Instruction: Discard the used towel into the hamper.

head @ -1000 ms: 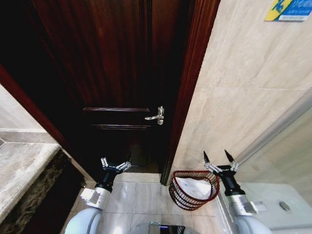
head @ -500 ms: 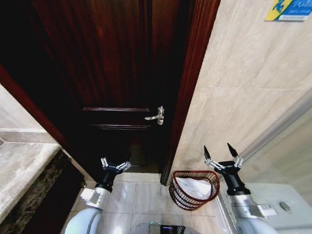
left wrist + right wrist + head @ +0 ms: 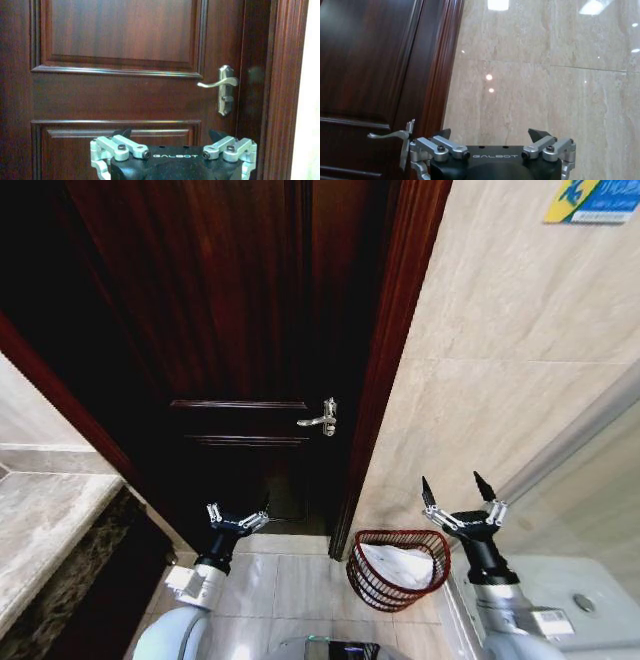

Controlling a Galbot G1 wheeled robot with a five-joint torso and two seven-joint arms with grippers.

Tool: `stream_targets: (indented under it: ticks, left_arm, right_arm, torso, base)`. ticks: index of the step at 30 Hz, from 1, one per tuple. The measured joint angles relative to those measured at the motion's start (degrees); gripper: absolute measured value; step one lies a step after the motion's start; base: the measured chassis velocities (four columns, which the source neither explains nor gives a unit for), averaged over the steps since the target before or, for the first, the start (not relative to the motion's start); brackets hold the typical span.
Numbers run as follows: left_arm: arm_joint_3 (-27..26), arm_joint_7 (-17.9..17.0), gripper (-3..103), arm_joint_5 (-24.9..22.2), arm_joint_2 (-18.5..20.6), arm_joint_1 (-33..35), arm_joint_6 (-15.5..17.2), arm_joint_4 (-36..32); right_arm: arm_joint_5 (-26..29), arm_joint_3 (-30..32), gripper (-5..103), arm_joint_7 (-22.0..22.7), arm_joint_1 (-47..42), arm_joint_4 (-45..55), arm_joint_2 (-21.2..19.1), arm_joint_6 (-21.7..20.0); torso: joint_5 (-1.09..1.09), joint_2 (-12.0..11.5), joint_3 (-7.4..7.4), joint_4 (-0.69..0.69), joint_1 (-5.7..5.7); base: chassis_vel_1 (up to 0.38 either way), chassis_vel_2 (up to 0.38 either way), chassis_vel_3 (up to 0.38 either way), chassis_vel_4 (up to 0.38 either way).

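Fingers of the right gripper point(image 3: 459, 488) stand spread and empty, raised just above and to the right of the hamper point(image 3: 398, 569); compared with the earlier head views, this gripper has risen and drawn a little farther right, away from the rim. The hamper sits on the floor point(image 3: 290, 580) at the foot of the tiled wall point(image 3: 500, 360), just right of the door frame point(image 3: 385, 380), and a white towel point(image 3: 398, 564) lies inside it. By this evidence the towel is judged already discarded, and the rising arm reads as a retreat after release. The left gripper point(image 3: 238, 518) has not moved: it hangs low in front of the dark door point(image 3: 240, 330), fingers likewise spread, holding nothing, well apart from the hamper.

In the left wrist view the left gripper point(image 3: 170, 134) faces the door panels and the lever handle point(image 3: 220, 83); in the right wrist view the right gripper point(image 3: 490, 133) faces the wall beside the door frame.

The hamper's right rim is in view beside the right gripper, but its base is hard to make out through the lattice. How deep the towel lies cannot be told. A marble counter point(image 3: 40, 530) is cut off at the left edge.
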Motion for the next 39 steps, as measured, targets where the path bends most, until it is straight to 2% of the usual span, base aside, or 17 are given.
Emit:
stream_targets:
  ticks: [8, 11, 17, 31, 39]
  left_arm:
    - [0.00, 0.00, 100, 0.00, 0.00, 0.00, 0.00, 0.00]
    - [0.00, 0.00, 100, 0.00, 0.00, 0.00, 0.00, 0.00]
    - [0.00, 0.00, 100, 0.00, 0.00, 0.00, 0.00, 0.00]
    - [0.00, 0.00, 100, 0.00, 0.00, 0.00, 0.00, 0.00]
    - [0.00, 0.00, 100, 0.00, 0.00, 0.00, 0.00, 0.00]
  right_arm:
    - [0.38, -0.09, 100, -0.04, -0.04, -0.23, 0.00, 0.36]
    - [2.65, -0.07, 100, -0.30, 0.76, -1.15, 0.00, 2.94]
    - [3.47, 0.65, 100, -0.74, 1.15, -1.01, 0.07, 4.74]
    - [4.64, 0.77, 100, -0.93, 0.97, 0.37, -0.02, 5.07]
    - [4.81, 0.79, 100, -1.10, 0.96, 0.63, -0.16, 4.93]
  torso:
    - [0.00, 0.00, 0.00, 0.00, 0.00]
    - [0.00, 0.00, 0.00, 0.00, 0.00]
    - [0.00, 0.00, 0.00, 0.00, 0.00]
    - [0.00, 0.00, 0.01, 0.00, 0.02]
    - [-0.01, 0.01, 0.00, 0.00, 0.00]
  base:
    - [0.000, 0.000, 0.000, 0.000]
    - [0.000, 0.000, 0.000, 0.000]
    - [0.000, 0.000, 0.000, 0.000]
    - [0.021, -0.015, -0.017, 0.020]
    - [0.166, -0.160, -0.169, 0.158]
